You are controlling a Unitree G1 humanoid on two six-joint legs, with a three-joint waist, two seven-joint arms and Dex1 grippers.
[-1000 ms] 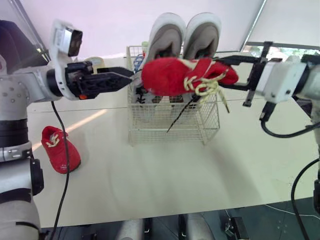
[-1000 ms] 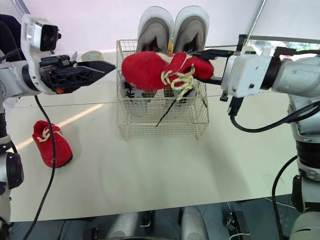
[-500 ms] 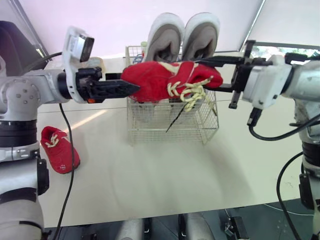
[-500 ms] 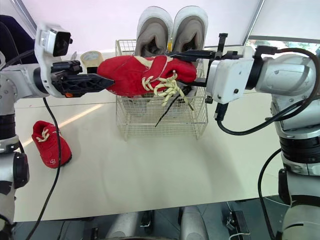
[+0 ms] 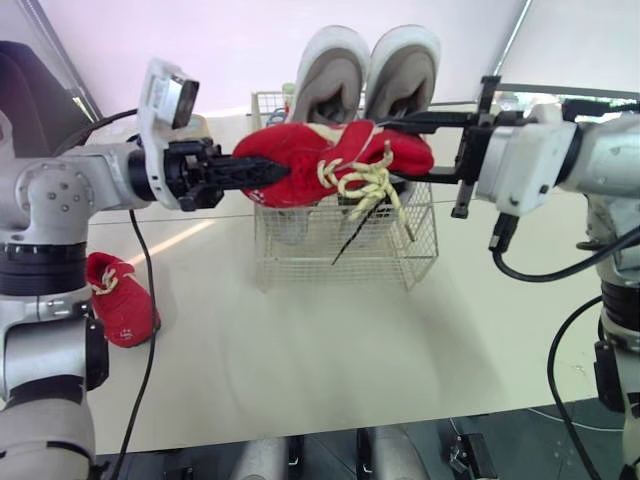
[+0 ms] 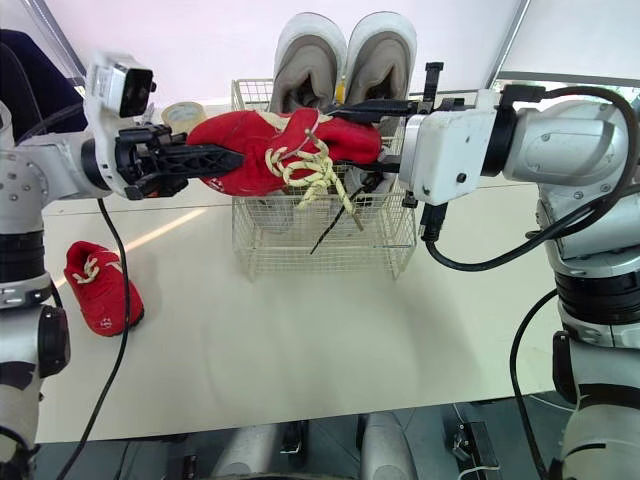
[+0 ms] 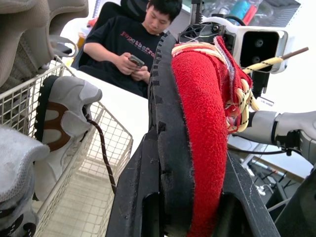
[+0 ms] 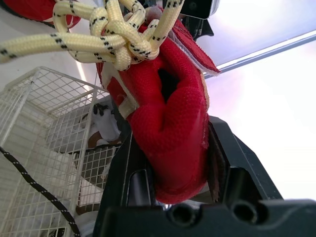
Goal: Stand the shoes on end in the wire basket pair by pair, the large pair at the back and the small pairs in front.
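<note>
Pale table (image 5: 330, 350): red shoe (image 5: 330, 165) held over wire basket (image 5: 345, 250); left gripper (image 5: 268, 172) pinching toe, right gripper (image 5: 402, 150) pinching heel.

You've a red fabric shoe (image 6: 270, 150) before the white wire basket (image 6: 325, 245), upper centre; grey shoes (image 6: 345, 55) inside; another red shoe (image 6: 100, 290) left on the tabletop (image 6: 300, 340).

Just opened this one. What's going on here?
The robot holds a red shoe in the air between both arms, just above the wire basket. The left gripper clamps the toe end and the right gripper clamps the heel end. The large grey pair already stands on end at the back of the basket. The other red shoe lies on the table at the robot's left.
</note>
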